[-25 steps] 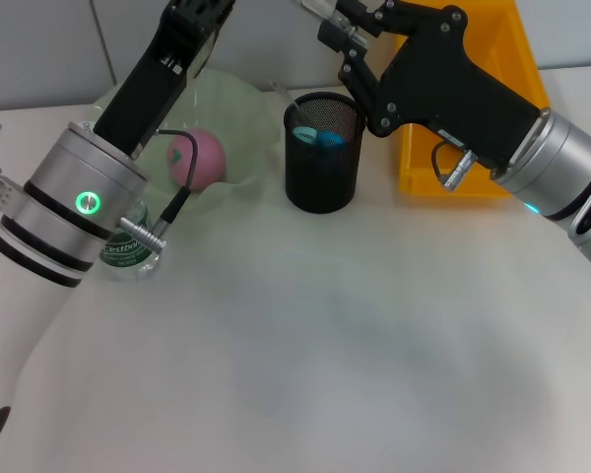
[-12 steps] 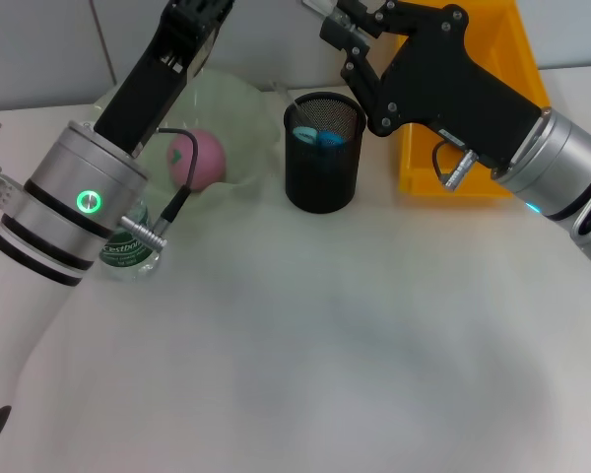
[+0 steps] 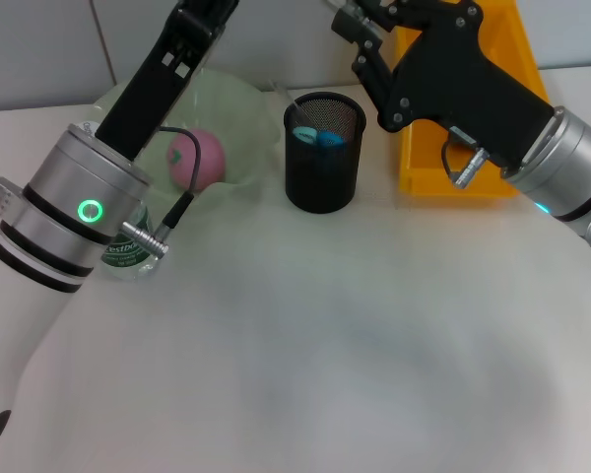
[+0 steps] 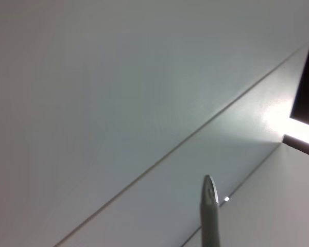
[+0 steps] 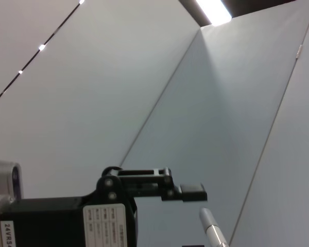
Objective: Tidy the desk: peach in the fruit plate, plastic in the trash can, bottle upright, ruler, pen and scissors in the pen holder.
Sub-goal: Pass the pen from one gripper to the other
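Only the head view shows the peach (image 3: 199, 158) in the fruit plate (image 3: 246, 108); the left pincer is partly open, the right one nearly closed.

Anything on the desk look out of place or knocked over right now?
Nothing stands out. The pink peach sits in the pale green fruit plate, the black mesh pen holder stands upright with blue-handled items inside, and the green-labelled bottle stands beside the left arm, partly hidden. Both claws are raised, the left beyond the head view's top, the right at its top edge.

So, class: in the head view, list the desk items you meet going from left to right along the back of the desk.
Bottle → peach in the green fruit plate → black mesh pen holder → yellow bin.
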`<state>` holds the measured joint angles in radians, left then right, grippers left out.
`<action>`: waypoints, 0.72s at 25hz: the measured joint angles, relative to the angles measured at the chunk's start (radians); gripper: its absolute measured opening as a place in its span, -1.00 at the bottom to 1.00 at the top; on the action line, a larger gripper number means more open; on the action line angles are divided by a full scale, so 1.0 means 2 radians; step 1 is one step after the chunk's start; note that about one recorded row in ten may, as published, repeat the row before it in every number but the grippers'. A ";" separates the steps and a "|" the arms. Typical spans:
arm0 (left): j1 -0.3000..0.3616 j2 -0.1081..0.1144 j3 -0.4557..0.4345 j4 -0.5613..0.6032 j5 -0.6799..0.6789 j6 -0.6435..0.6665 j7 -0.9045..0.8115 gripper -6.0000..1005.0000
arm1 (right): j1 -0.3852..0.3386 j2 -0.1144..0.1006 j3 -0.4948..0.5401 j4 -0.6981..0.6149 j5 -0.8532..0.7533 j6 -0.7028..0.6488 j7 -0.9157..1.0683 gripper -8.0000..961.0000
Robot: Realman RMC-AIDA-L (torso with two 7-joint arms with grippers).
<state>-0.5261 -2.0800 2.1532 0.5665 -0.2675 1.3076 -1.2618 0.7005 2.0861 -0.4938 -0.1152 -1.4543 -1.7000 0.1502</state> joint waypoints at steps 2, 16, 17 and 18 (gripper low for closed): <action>0.000 0.000 -0.001 0.000 0.006 0.003 0.003 0.01 | -0.002 0.000 0.000 0.000 0.002 -0.003 0.000 -0.72; -0.008 0.003 -0.030 -0.003 0.100 0.024 0.047 0.71 | -0.026 -0.001 0.001 -0.001 0.081 -0.045 0.069 -0.72; -0.008 0.006 -0.059 -0.002 0.156 0.030 0.070 0.71 | -0.036 -0.002 0.001 -0.022 0.103 -0.052 0.134 -0.72; -0.008 0.006 -0.059 -0.002 0.156 0.030 0.070 0.71 | -0.043 -0.003 0.001 -0.039 0.107 -0.053 0.170 -0.72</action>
<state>-0.5413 -2.0679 2.0355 0.5620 0.0445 1.3686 -1.1215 0.6152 2.0806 -0.4909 -0.1928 -1.2397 -1.8057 0.4908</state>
